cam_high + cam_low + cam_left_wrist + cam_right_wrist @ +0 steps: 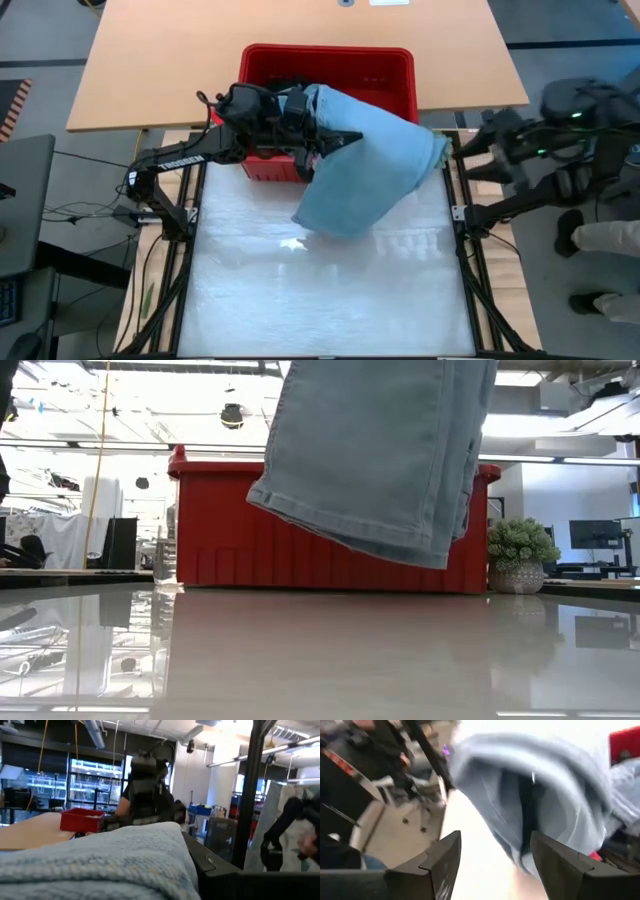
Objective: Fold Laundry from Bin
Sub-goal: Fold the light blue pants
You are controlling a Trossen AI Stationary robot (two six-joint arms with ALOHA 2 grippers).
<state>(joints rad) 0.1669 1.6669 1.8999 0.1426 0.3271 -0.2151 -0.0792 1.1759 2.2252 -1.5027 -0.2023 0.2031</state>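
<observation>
Left gripper (318,140) is clenched on the light blue garment (365,165) at the red bin's (385,70) near edge, right gripper (492,857) stands released at three o'clock, off the table's (330,300) edge.

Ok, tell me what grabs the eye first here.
The light blue garment, hanging from the left gripper above the table, its hem dangling clear of the surface. Behind it sits the red bin at the table's far edge. The right gripper is off to the garment's right, fingers open.
</observation>
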